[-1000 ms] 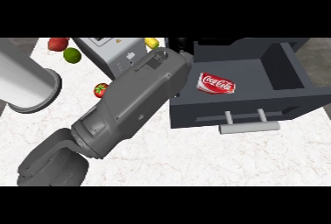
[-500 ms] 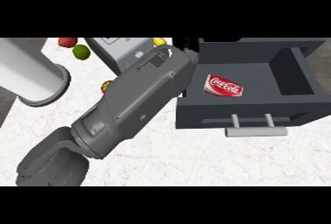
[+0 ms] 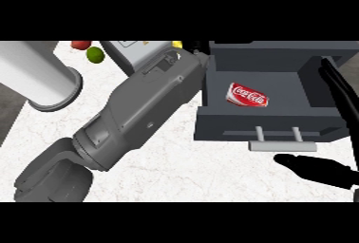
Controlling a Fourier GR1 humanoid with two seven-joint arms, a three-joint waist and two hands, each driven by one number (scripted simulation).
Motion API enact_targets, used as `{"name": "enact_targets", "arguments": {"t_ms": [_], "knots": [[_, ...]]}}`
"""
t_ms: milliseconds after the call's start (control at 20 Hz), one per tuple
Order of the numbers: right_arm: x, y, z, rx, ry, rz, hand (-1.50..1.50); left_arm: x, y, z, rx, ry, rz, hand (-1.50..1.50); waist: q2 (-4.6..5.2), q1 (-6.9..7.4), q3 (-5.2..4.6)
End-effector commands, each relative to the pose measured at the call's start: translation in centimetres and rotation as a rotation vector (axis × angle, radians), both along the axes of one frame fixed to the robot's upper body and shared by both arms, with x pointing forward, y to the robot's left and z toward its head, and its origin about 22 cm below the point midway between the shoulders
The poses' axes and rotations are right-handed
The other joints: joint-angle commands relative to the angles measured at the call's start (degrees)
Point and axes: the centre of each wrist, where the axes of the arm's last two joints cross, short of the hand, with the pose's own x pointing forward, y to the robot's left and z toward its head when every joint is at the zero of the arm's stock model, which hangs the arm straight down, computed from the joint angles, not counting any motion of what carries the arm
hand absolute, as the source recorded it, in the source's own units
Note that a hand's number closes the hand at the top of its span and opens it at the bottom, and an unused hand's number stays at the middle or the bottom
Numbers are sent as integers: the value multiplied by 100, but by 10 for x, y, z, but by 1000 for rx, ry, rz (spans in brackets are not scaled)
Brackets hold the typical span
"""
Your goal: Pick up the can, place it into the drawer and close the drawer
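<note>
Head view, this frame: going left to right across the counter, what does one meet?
White cylinder → red fruit → green fruit → grey left forearm → red can lying in the open drawer → drawer handle → right hand, dark, at the lower right.

One readable marking in the head view: the white script "Coca-Cola" logo on the red can (image 3: 247, 95), running along its side. The can lies on its side inside the open grey drawer (image 3: 308, 78), logo facing up. A pale box (image 3: 133, 52) at the top edge, behind the left forearm, carries a small dark mark on its top face; too small to read. No other text, numbers or signs legible on the drawer, the forearm or the table.
</note>
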Motion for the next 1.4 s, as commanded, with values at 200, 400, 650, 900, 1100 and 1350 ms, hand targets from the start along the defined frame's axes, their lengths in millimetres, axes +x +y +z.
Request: {"name": "enact_targets", "arguments": {"t_ms": [200, 400, 650, 900, 1100, 1350], "knots": [[70, 37, -29, -222, 11, 21, -150, 0, 7, 12, 10, 5, 33, -150, -17, 92, 3], [96, 49, -41, -349, 38, 13, -150, 9, 40, -8, 24, 7, 45, -150, -1, 118, -1], [127, 67, -63, -459, 65, -48, -150, 2, 46, 6, 40, 1, 53, -150, -34, 191, 1], [145, 71, -100, -495, 92, -83, -150, 5, 66, 31, 18, 7, 74, -150, -26, 152, 5], [159, 66, -121, -518, 93, -135, -150, 2, 96, 10, 55, -13, 84, -150, -21, 220, 4], [180, 55, -123, -559, 74, -213, -150, -10, 103, 27, 40, 8, 68, -150, -23, 262, 6]]}}
